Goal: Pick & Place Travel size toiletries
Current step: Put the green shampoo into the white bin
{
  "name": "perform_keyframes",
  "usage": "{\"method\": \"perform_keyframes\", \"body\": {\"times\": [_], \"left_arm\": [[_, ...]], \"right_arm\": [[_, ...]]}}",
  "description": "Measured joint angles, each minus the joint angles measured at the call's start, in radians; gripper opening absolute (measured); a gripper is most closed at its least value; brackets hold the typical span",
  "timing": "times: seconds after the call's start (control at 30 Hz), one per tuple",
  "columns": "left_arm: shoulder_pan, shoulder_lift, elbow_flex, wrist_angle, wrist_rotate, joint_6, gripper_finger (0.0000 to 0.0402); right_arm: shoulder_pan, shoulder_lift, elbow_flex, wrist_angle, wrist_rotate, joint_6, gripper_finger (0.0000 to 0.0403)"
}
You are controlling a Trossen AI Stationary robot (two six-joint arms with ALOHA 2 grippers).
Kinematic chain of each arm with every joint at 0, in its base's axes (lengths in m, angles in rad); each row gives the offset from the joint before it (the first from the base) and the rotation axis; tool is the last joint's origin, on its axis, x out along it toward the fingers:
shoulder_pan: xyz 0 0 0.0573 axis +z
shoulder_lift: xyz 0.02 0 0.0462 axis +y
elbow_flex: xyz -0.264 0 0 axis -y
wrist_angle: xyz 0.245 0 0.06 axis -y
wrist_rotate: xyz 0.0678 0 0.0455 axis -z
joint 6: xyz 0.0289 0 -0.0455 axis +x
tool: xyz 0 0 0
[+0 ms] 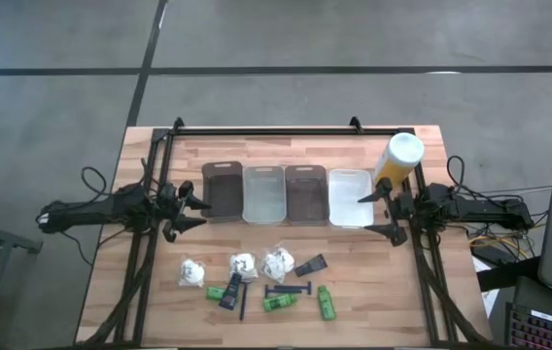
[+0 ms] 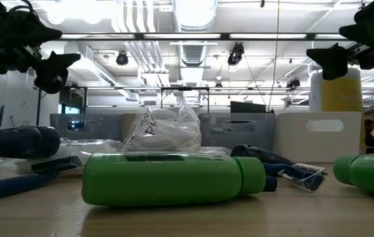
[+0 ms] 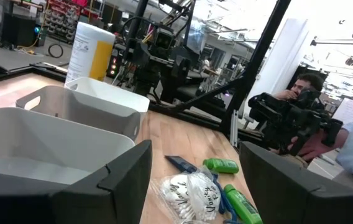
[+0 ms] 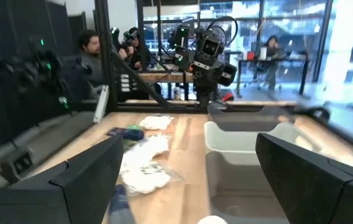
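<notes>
Green bottles (image 1: 326, 302), white bundles (image 1: 277, 262), blue razors (image 1: 288, 290) and black pieces (image 1: 311, 264) lie loose together on the wooden surface (image 1: 145, 311) at its near edge, none yet sorted. Four trays (image 1: 263, 192) stand side by side in a row farther back, likely so each kind gets its own bin. Both arms hang above the ends of that row: the left gripper (image 1: 190, 204) beside the dark end tray, the right gripper (image 1: 381, 212) by the white one, near a yellow bottle (image 1: 398, 157). Both stand at least partly open and empty, seemingly poised so either can drop to the pile
</notes>
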Motion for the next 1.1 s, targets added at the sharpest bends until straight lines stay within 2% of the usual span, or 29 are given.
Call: {"method": "perform_keyframes", "body": {"times": [0.1,0.2,0.27,0.47,0.73,0.93,1.1], "left_arm": [[0.000,0.000,0.000,0.000,0.000,0.000,0.0248],[0.000,0.000,0.000,-0.001,0.000,0.000,0.0248],[0.000,0.000,0.000,-0.002,0.000,0.000,0.0248],[0.000,0.000,0.000,-0.002,0.000,0.000,0.0248],[0.000,0.000,0.001,-0.003,0.000,0.000,0.0248],[0.000,0.000,0.001,-0.003,0.000,0.000,0.0248],[0.000,0.000,0.001,-0.003,0.000,0.000,0.0248]], "right_arm": [[0.000,0.000,0.000,0.000,0.001,-0.048,0.0364],[0.000,0.000,0.000,0.005,0.030,-0.004,0.0364],[-0.001,0.000,0.000,0.013,0.031,0.067,0.0364],[0.000,0.000,0.000,0.135,0.034,0.471,0.0364],[0.000,0.000,0.000,0.208,0.054,0.585,0.0364],[0.000,0.008,0.000,0.258,0.111,0.784,0.0364],[0.028,0.082,0.000,0.491,0.112,0.835,0.0364]]}}
